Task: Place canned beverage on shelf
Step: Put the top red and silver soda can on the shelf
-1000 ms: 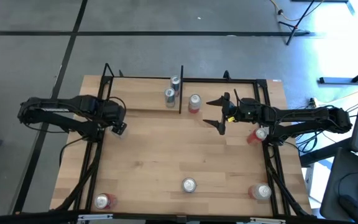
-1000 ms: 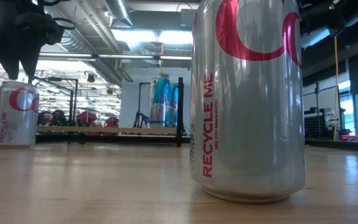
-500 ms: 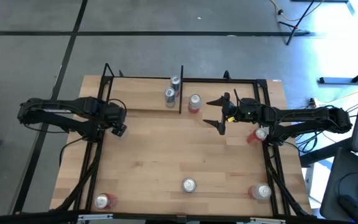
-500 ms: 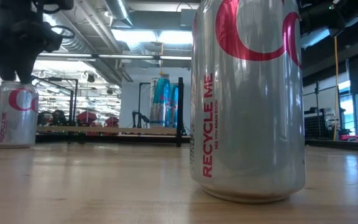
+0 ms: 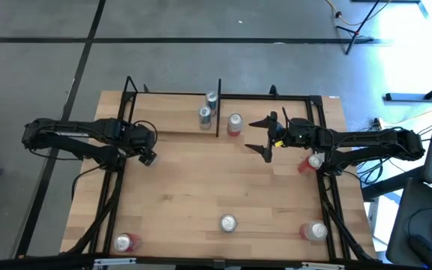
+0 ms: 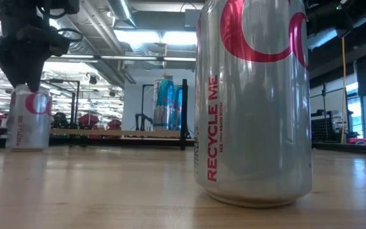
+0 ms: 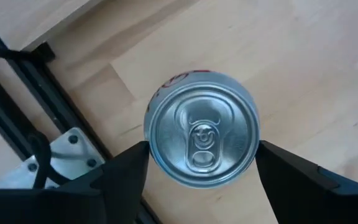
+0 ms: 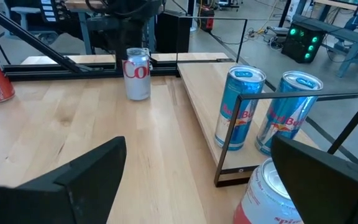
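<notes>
My left arm reaches in from the left edge of the counter [image 5: 201, 187], folded low, its wrist turned so my left pincer [image 7: 201, 163] points straight down over a silver can [image 7: 201, 129] with red lettering. The can stands upright on the counter near the left rail, just in front of the left end of the shelf [image 5: 175, 124]. My two fingers [image 7: 126, 171] flank its rim, one on each side, partly spread around it; I cannot tell whether they touch the metal.

My right arm stretches in from the right side, held level above the counter, my right pincer [image 5: 268, 139] spread wide and holding nothing. It faces the shelf's dividing post, where two blue cans [image 8: 238, 109] stand on the plank and another silver can [image 5: 235, 124] stands on the counter just beside them. More cans stand along the near edge and under my right arm.
</notes>
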You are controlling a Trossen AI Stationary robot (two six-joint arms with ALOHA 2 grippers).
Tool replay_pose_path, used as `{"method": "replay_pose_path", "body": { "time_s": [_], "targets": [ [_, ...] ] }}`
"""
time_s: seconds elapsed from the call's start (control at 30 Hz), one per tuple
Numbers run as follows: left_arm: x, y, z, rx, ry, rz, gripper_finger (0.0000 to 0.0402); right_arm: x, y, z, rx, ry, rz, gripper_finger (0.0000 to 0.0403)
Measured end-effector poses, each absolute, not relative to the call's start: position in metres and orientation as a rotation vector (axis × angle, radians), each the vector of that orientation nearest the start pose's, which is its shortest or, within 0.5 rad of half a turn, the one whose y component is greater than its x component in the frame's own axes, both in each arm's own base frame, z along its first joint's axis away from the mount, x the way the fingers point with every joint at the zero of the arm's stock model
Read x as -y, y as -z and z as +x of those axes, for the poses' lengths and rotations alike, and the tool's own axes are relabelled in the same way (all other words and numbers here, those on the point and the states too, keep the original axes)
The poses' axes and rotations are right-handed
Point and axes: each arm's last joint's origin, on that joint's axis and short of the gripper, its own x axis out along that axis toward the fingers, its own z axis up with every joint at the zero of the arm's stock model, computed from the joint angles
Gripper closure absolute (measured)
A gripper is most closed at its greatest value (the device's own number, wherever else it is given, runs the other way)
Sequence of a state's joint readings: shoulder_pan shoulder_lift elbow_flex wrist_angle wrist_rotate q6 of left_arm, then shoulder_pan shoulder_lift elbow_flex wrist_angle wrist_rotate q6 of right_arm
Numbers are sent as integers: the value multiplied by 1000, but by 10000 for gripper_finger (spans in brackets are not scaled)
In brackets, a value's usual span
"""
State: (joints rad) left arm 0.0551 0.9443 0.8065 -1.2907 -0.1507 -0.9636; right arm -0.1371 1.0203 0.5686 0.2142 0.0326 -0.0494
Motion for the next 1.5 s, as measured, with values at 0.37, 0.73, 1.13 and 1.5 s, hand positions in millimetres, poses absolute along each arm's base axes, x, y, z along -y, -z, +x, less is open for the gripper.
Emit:
{"method": "replay_pose_path", "body": {
  "time_s": [0.37,0.73,1.13,1.5],
  "targets": [
    [-12,-244,134,-1216,-744,-657,124,31,-253,220,-243,163,-37,17],
    [-18,-232,139,-1158,-762,-680,39,31,-253,220,-241,163,-37,17],
    [-18,-213,143,-1189,-727,-635,66,31,-253,220,-235,164,-37,17],
    [-15,-220,173,-1198,-348,-325,136,32,-253,220,-237,164,-37,17]
  ]
}}
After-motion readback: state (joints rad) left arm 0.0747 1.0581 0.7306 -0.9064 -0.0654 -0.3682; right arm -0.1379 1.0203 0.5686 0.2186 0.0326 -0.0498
